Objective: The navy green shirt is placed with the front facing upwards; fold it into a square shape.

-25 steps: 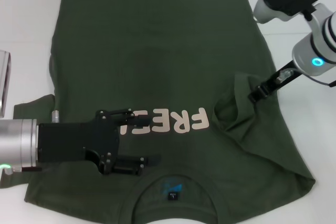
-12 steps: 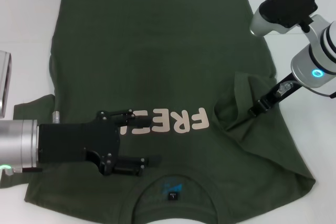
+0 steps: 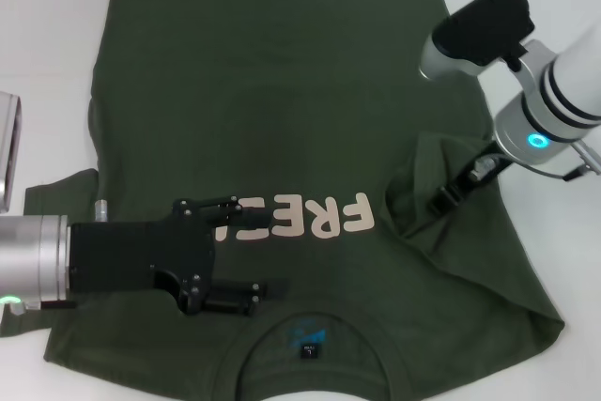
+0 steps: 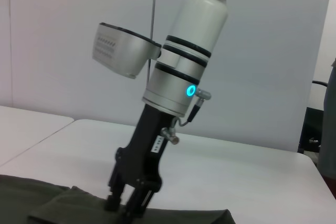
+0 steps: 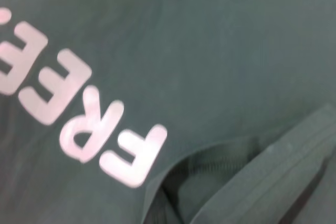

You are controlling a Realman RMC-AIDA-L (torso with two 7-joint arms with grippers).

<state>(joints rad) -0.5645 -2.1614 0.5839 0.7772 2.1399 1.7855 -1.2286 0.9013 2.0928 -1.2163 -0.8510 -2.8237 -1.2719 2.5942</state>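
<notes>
White surface [image 3: 47, 63] under spread green shirt [image 3: 282, 100], right hand [image 3: 439, 200] part open at its folded-in sleeve, left hand [image 3: 246, 255] open above chest.

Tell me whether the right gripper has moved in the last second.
Yes. The right gripper, at the navy green shirt's folded sleeve, has shifted left toward the FREE lettering, while the left gripper stays put.

Green shirt [image 3: 282, 110] flat, rt sleeve folded inward

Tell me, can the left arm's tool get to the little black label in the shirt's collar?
Probably yes. The left tool hangs over the shirt near the pink letters, and the label lies uncovered close by, with nothing between them.
</notes>
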